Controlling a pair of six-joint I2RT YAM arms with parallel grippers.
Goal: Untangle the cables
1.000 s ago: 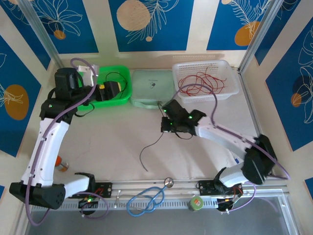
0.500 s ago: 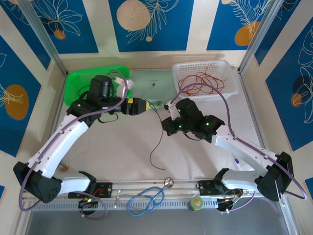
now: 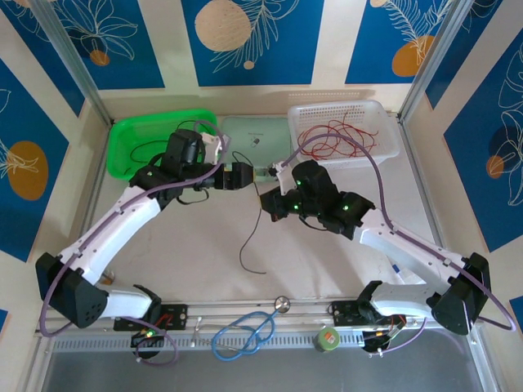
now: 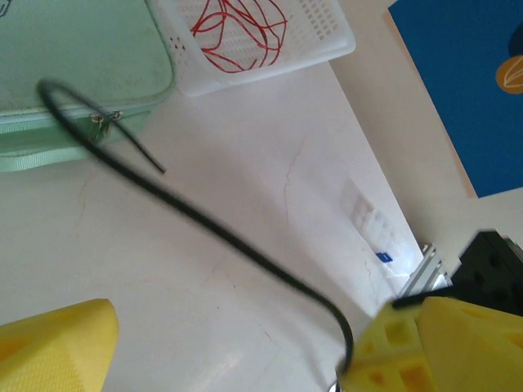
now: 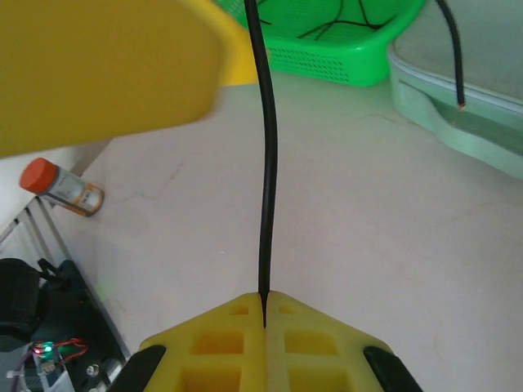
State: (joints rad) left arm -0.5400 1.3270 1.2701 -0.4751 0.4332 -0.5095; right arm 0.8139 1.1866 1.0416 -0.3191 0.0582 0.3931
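Observation:
A tangle of red cables (image 3: 335,135) lies in the white basket (image 3: 384,147); it is also in the left wrist view as red cables (image 4: 241,33). One black cable (image 3: 249,241) hangs from my right gripper (image 3: 268,204) down to the table. In the right wrist view the right gripper (image 5: 263,306) is shut on this black cable (image 5: 266,163). My left gripper (image 3: 245,174) sits just left of it, open. In its own view the left gripper (image 4: 237,359) has the black cable (image 4: 204,224) crossing between its yellow fingers (image 4: 57,347). More black cables (image 3: 151,147) lie in the green basket (image 3: 122,135).
A mint case (image 3: 257,143) stands between the two baskets. A blue stethoscope (image 3: 245,331) and a green tape roll (image 3: 328,339) lie on the front rail. An orange-capped bottle (image 5: 61,188) lies near the left arm's base.
My left arm swung from the green basket to the table's middle, ending beside the right gripper. The right gripper shifted a little left and back, and the hanging black cable swung with it.

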